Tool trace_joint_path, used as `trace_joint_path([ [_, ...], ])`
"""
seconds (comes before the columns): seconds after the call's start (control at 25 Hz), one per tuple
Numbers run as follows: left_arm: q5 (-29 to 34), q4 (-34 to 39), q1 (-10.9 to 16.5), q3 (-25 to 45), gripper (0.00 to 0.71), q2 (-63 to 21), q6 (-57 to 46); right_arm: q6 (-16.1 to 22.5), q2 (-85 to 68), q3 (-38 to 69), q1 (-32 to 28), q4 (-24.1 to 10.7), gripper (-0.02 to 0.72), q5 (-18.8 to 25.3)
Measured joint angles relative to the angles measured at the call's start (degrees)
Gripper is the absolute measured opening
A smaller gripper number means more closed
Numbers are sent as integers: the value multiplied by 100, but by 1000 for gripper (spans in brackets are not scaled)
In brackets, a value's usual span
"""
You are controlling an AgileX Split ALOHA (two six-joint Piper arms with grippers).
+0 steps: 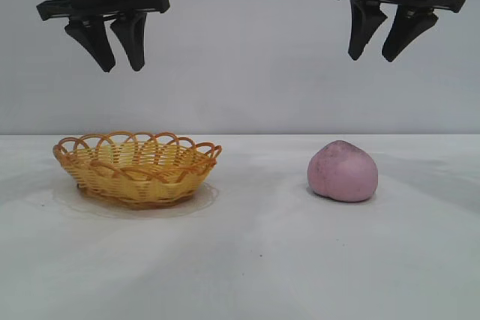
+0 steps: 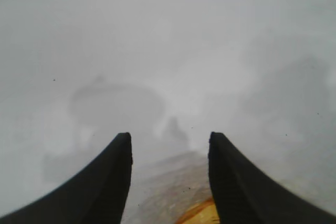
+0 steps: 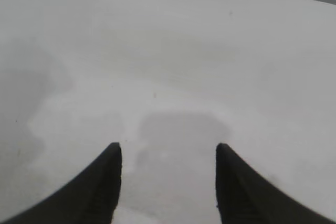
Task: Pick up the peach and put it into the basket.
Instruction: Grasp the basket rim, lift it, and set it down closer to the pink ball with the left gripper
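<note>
- My two arms are cut off at the top edge of the exterior view; only the pincers and their mounts show
- From my left wrist I see just a sliver of the basket (image 2: 202, 214), a yellow-orange edge between my fingertips (image 2: 116, 153); the rest is out of frame
- From my right wrist I see only the bare white table (image 3: 173, 56) and my own shadow; the peach does not appear there
- The peach (image 1: 342, 171) is a matte, dusty pink-mauve lump, rounded, sitting on the table at the right
- The basket (image 1: 136, 168) is a shallow oval of yellow-orange wicker with a looped rim, at the left, well apart from the peach
- My left pincer (image 1: 115, 64) hangs high above the basket, partly open, holding nothing
- My right pincer (image 1: 373, 57) hangs high above the peach, partly open, touching nothing
</note>
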Motion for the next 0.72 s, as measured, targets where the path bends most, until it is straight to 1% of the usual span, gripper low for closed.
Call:
trace_joint_path([
  [0.36,0,0,0,0,329,0,0,0,0,0,0,8,378,0],
  [0.44,79,0,0,0,329,0,0,0,0,0,0,8,378,12],
  [0.56,448,-62,36,0,329,9,302,0,0,0,0,22,378,49],
  [0.72,1164,-450,288,0,329,108,1395,0,0,-10,0,25,378,79],
])
